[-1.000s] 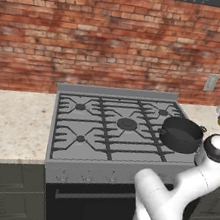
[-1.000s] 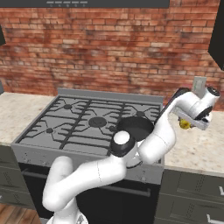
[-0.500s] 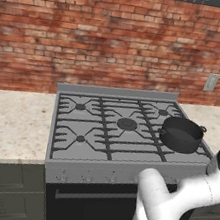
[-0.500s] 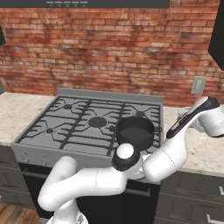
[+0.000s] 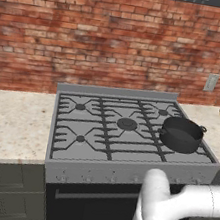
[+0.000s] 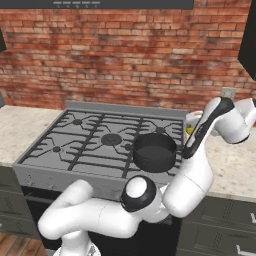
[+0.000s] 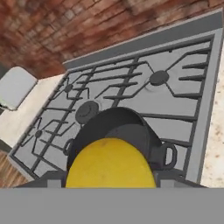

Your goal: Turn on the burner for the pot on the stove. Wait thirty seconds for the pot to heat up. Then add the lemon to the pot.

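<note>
Beside the stove [image 5: 128, 135], over the right-hand counter [image 6: 235, 167], the arm is carrying the lemon [image 7: 109, 164] in its end effector, jaws spread around the fruit. Ahead, the pot [image 7: 116, 131] is sitting on the front-right burner. Centring the lemon low over the pot before letting go looks wisest.
</note>
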### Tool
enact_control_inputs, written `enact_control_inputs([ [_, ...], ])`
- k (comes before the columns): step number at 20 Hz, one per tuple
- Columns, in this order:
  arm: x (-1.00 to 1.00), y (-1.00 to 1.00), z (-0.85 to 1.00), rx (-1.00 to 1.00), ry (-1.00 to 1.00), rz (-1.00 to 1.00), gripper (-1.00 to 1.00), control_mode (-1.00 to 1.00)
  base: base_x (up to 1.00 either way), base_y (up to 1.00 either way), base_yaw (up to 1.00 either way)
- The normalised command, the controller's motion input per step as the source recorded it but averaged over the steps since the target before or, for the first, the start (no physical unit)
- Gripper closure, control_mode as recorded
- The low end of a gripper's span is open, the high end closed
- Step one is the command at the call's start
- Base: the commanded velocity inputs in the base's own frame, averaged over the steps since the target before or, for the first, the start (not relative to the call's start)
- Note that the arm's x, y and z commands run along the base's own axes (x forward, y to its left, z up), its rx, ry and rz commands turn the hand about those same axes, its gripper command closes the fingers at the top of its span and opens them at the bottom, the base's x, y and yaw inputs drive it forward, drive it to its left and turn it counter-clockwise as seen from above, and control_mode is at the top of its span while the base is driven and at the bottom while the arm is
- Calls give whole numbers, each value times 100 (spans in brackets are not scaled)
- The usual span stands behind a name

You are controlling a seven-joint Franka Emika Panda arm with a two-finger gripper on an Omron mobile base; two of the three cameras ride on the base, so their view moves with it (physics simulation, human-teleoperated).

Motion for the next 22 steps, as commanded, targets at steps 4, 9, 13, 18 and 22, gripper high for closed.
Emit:
enact_control_inputs([
  [4,0,100,25,-52,25,0,100,-100,0,0,0],
  [9,0,98,0,-55,22,-4,100,-100,0,0,0],
  [13,0,80,0,-44,11,-8,100,-100,0,0,0],
  [18,0,1,0,-1,0,0,100,-100,0,0,0],
  [22,0,0,-1,0,0,0,100,-100,0,0,0],
])
